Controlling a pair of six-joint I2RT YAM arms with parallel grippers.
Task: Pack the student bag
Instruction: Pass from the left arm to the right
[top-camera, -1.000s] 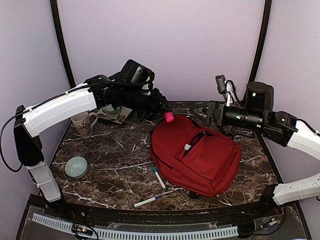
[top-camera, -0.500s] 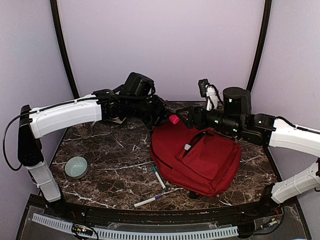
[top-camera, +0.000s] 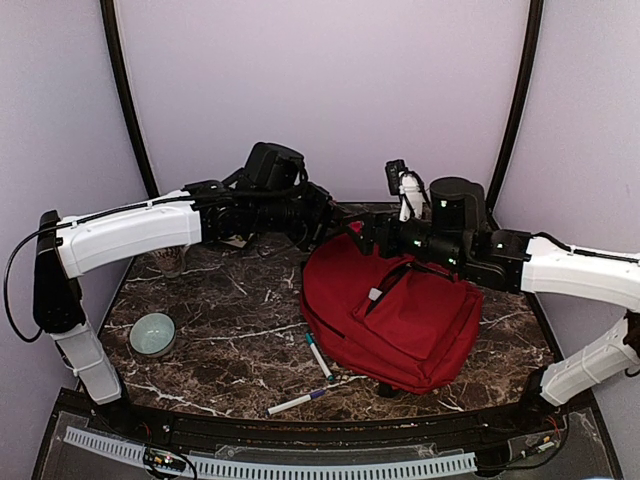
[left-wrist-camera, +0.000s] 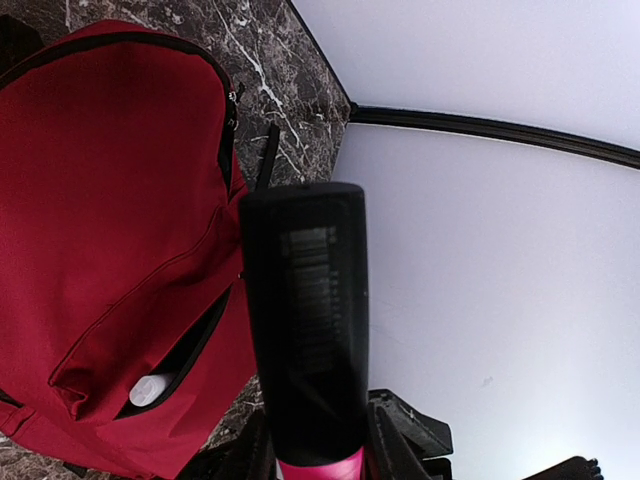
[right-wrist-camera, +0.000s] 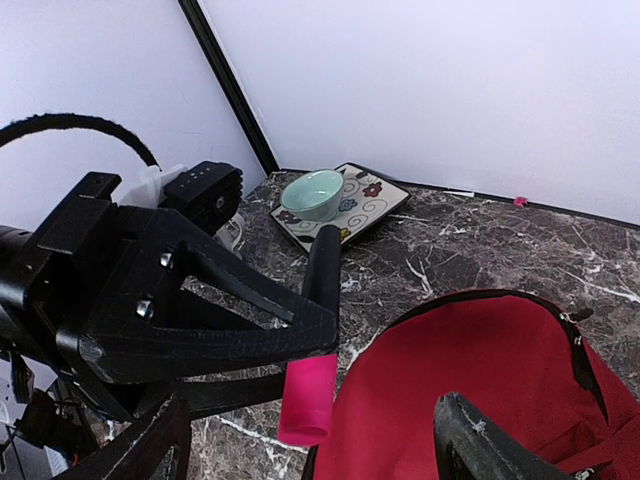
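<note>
Two grippers are hovering over the soft red fabric student bag (top-camera: 400, 310) lying on the veined marble bench (top-camera: 220, 320): my left gripper (top-camera: 325, 222) is clamping a slim black pink-capped marker (left-wrist-camera: 305, 330), my right gripper (top-camera: 365, 237) is gaping empty, and next, I judge, my right gripper needs to take the marker from my left.

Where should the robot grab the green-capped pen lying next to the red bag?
Take the green-capped pen around the middle of its barrel, coming straight down from above. It lies flat on the table, so only its top is free, and jaws set across it can pinch its thin sides.
</note>
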